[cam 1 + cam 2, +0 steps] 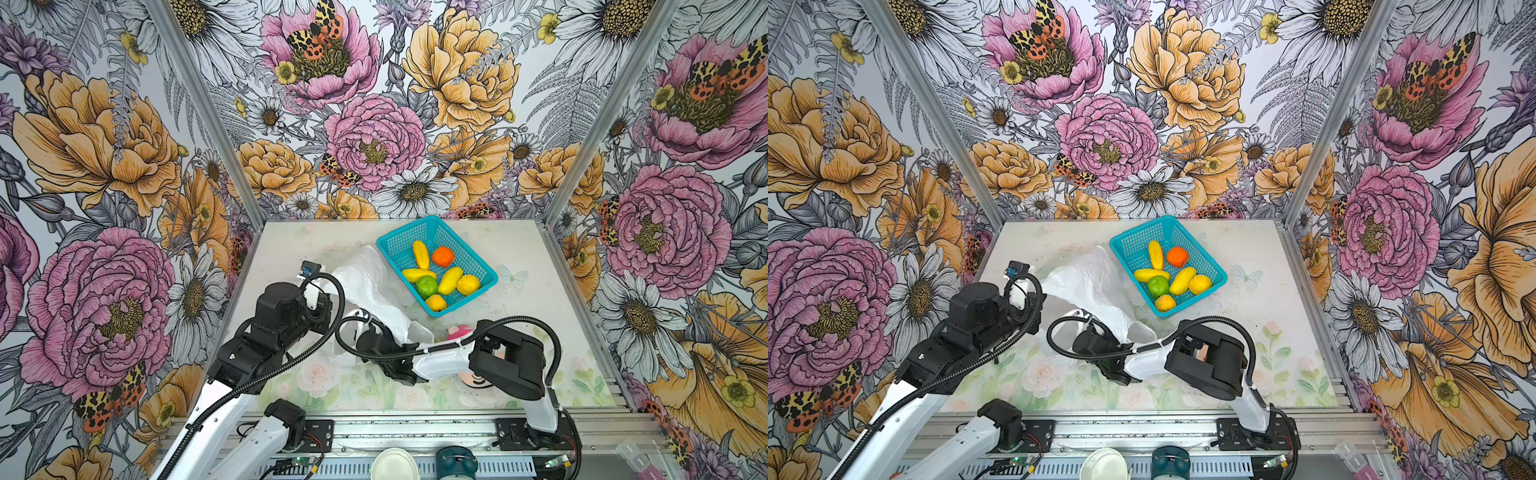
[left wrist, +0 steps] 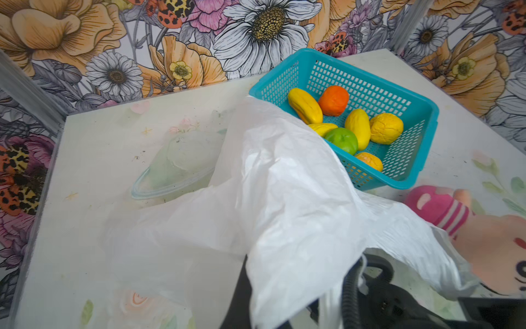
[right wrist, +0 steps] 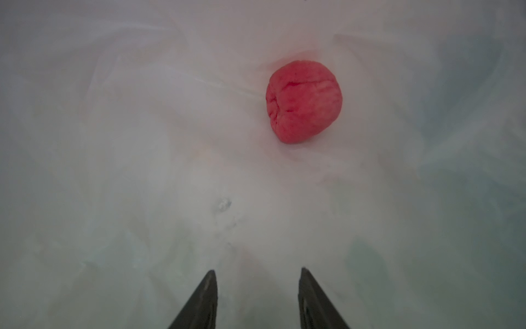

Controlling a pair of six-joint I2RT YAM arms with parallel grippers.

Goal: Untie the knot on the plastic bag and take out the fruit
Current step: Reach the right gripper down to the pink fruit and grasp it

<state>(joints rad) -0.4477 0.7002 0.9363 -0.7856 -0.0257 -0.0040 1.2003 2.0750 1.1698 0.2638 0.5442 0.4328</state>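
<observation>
One pink-red fruit (image 3: 304, 101) is lying inside the plastic bag (image 1: 365, 278), ahead of and apart from the right gripper (image 3: 257, 273), whose jaws are standing partly open and gripping nothing, while the left gripper (image 1: 321, 296) is clenching shut on the bag's edge, holding it lifted.

The table (image 1: 540, 249) is a pale board with faint flowers printed on it. The plastic bag (image 1: 365, 278) rests partly on it, crumpled, and encloses the right gripper (image 3: 257, 270). Near that gripper, just beside the bag, a teal mesh basket (image 1: 399, 241) stands on the board. Behind the gripper, partly under its arm, lies a pink plush doll (image 1: 459, 331). Past the bag from the gripper lies a clear oval lid (image 2: 159, 188), hard to make out.
</observation>
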